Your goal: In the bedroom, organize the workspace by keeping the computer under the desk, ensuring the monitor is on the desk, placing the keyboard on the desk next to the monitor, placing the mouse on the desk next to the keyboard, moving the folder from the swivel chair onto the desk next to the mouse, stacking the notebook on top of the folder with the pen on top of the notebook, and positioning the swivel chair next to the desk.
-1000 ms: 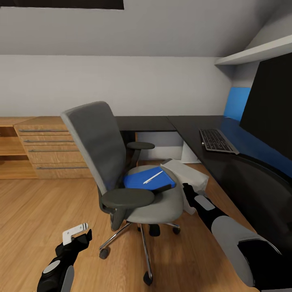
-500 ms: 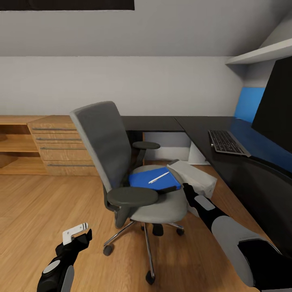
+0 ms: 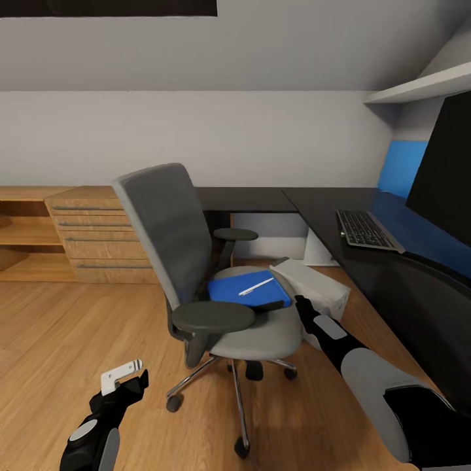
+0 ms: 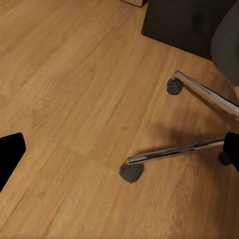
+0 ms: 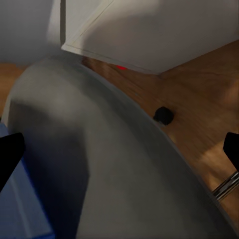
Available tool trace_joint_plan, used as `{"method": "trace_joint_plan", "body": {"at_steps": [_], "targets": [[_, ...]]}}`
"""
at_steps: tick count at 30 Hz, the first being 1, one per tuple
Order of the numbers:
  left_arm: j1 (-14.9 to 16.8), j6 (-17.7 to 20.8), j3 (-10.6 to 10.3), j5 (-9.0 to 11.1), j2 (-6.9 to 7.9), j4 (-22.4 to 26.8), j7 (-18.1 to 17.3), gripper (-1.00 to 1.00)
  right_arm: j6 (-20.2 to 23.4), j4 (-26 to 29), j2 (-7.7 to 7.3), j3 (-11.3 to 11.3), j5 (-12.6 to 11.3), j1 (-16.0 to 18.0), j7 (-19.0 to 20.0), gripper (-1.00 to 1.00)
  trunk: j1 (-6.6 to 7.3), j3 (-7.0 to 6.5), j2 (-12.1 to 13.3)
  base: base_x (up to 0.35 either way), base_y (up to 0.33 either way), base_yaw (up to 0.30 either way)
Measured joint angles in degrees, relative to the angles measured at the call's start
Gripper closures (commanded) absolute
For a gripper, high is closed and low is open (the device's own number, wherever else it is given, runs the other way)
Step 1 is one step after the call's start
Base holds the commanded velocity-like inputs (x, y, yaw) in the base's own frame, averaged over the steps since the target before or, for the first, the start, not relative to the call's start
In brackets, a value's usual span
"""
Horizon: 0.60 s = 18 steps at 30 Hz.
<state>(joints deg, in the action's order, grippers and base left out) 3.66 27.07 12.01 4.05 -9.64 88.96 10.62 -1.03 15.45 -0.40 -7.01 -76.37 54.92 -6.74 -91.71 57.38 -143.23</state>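
Observation:
The swivel chair (image 3: 163, 229) stands on the wooden floor left of the black desk (image 3: 314, 204). On its seat lies the blue folder (image 3: 237, 291) with a white pen (image 3: 256, 286) on top. I cannot make out the notebook, and the mouse is out of view. The keyboard (image 3: 366, 230) lies on the desk before the monitor (image 3: 451, 176). The computer (image 3: 320, 284) lies on the floor beside the seat (image 5: 109, 164). My right gripper (image 3: 302, 306) is open at the seat's right edge. My left gripper (image 3: 124, 378) is open, low over the floor near the chair's chrome base (image 4: 199, 89).
Light wooden low cabinets (image 3: 91, 242) with drawers line the wall at the left. A white shelf (image 3: 418, 85) hangs above the desk, and a blue panel (image 3: 400, 167) stands behind the monitor. The chair's casters are attached to the ends of its chrome base legs.
One second ago the whole view shifted, so the camera turned a little left. Since half a second ago nothing has moved, and both arms keep their pose.

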Motion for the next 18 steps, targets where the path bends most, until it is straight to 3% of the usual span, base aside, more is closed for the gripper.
{"method": "trace_joint_plan", "body": {"at_steps": [5, 7, 18], "targets": [[-0.02, 0.0, 0.02, 0.01, 0.0, 0.02, 0.0, -1.0, -0.02, -0.04, 0.0, -0.04, 0.8, 0.02, -0.06, -1.0, 0.0, 0.0, 0.0, 0.0, 0.0, 0.152], [0.0, 0.0, 0.01, 0.0, 0.0, 0.0, 0.0, -1.0, -0.01, 0.0, 0.06, -0.1, 0.0, 0.0, 0.07, -1.0, 0.0, 0.0, 0.0, 0.0, 0.0, 0.213], [-0.01, 0.01, -0.12, 0.01, -0.08, -0.02, -0.08, -1.0, -0.01, -0.04, 0.14, -0.18, 0.27, -0.01, 0.07, -1.0, 0.0, 0.0, 0.0, 0.0, 0.0, 0.222]]}}
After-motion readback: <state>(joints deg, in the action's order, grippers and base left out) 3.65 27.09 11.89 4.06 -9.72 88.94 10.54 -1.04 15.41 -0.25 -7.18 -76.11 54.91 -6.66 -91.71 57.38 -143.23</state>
